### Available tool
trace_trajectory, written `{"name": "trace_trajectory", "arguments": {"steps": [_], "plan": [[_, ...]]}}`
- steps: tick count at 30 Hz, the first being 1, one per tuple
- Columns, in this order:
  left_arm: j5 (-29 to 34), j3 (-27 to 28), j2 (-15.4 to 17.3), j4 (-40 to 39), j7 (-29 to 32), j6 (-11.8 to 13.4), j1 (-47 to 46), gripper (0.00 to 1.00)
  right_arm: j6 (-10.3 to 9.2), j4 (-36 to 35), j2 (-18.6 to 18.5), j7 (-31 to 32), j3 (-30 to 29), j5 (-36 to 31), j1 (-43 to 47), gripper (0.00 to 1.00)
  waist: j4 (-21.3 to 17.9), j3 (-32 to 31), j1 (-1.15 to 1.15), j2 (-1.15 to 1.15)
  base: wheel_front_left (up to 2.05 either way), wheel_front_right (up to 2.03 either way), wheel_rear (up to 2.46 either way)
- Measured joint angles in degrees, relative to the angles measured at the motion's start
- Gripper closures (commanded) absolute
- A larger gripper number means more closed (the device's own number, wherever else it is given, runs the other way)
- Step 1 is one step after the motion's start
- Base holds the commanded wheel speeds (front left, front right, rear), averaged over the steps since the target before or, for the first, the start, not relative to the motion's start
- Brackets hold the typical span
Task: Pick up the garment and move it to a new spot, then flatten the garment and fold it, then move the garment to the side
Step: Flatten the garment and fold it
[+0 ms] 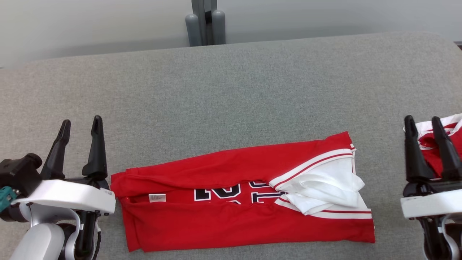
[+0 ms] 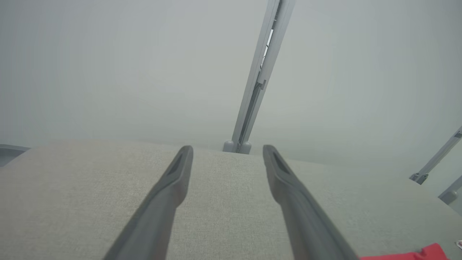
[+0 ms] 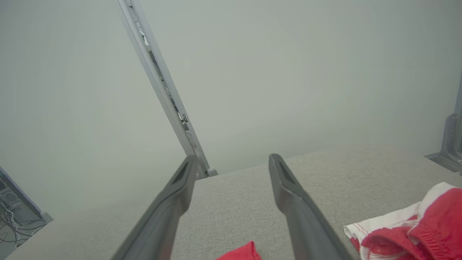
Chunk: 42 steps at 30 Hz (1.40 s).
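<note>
The garment (image 1: 234,202), a red jersey with white-and-red trim and dark numbers, lies on the grey table (image 1: 231,90) near its front edge. Its long sides are folded in toward the middle, and a white sleeve is bunched at its right end. My left gripper (image 1: 81,121) stands open just off the jersey's left end, with nothing between its fingers. My right gripper (image 1: 422,119) is open off the right end, also holding nothing. The left wrist view shows open fingers (image 2: 227,148) and a red corner of the garment (image 2: 415,254). The right wrist view shows open fingers (image 3: 233,157) and a garment corner (image 3: 242,252).
A second red-and-white piece of clothing (image 1: 445,144) lies crumpled at the table's right edge, just behind my right gripper's fingers, and also appears in the right wrist view (image 3: 415,231). A grey post (image 1: 205,23) rises beyond the far edge. Bare grey cloth stretches behind the jersey.
</note>
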Motion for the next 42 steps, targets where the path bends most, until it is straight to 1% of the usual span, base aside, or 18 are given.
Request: {"name": "trace_trajectory", "arguments": {"steps": [2,4,7,8,11,12,15,16,21,24,28,36,42], "plan": [[1.07,-0.09,-0.71,0.10,-1.99,0.13,-0.49,0.00,0.00,0.25,0.25,-0.36,1.05,-2.12,-0.69,0.00,0.15,-0.71,0.00,0.00,0.00,0.00,0.00],[1.56,0.32,-2.13,0.48,-4.75,0.92,-0.46,0.00,0.00,0.75,0.34,-0.84,2.21,-4.65,-0.87,0.00,0.29,-1.52,0.00,0.00,0.00,0.00,0.00],[2.27,0.52,-3.66,1.33,-7.93,1.00,0.61,0.00,0.00,1.96,0.31,-1.40,4.14,-7.67,-0.80,0.00,0.44,-2.65,0.00,0.00,0.00,0.00,0.00],[2.36,0.71,-4.31,2.27,-9.14,0.23,2.07,0.00,0.00,2.90,0.37,-2.01,5.28,-8.29,-0.42,0.00,0.58,-3.34,0.00,0.00,0.00,0.00,0.00],[4.31,0.48,-4.56,3.38,-10.21,-0.80,4.02,0.00,0.00,4.59,0.40,-2.54,6.87,-10.25,0.53,0.00,0.86,-4.24,0.00,0.00,0.00,0.00,0.00],[6.47,-0.05,-4.58,4.22,-10.50,-1.29,4.91,0.00,0.00,5.58,0.43,-2.58,7.46,-11.34,1.20,0.00,1.12,-4.83,0.00,0.00,0.00,0.00,0.00],[9.36,-1.30,-4.58,5.83,-10.67,-1.71,6.48,0.00,0.00,6.97,0.60,-2.81,8.08,-12.43,2.37,0.00,1.49,-5.76,0.00,0.00,0.00,0.00,0.00],[11.34,-1.89,-4.76,7.13,-10.72,-2.10,7.16,0.00,0.00,7.66,0.92,-2.83,8.11,-12.99,3.72,0.00,1.79,-6.70,0.00,0.00,0.00,0.00,0.00],[12.60,-2.10,-5.66,9.15,-10.82,-3.11,8.86,0.00,0.00,8.00,1.55,-2.81,6.87,-13.96,5.71,0.00,2.03,-8.31,0.00,0.00,0.00,0.00,0.00],[12.76,-2.04,-5.93,10.58,-10.84,-4.05,9.37,0.00,0.00,7.92,1.88,-2.49,5.90,-13.96,6.16,0.00,1.94,-8.88,0.00,0.00,0.00,0.00,0.00],[12.52,-2.04,-6.04,11.45,-10.87,-4.53,9.36,0.00,0.00,7.76,2.14,-2.02,5.37,-14.10,6.36,0.00,1.94,-9.12,0.00,0.00,0.00,0.00,0.00],[12.39,-2.05,-6.05,12.37,-10.85,-4.54,9.23,0.00,0.00,7.55,2.37,-1.19,4.72,-14.32,6.53,0.00,2.17,-9.14,0.00,0.00,0.00,0.00,0.00],[12.32,-2.52,-5.87,12.83,-10.09,-4.58,9.17,0.00,0.00,8.79,2.45,0.90,4.56,-14.70,6.53,0.00,2.56,-9.26,0.00,0.00,0.00,0.00,0.00]]}}
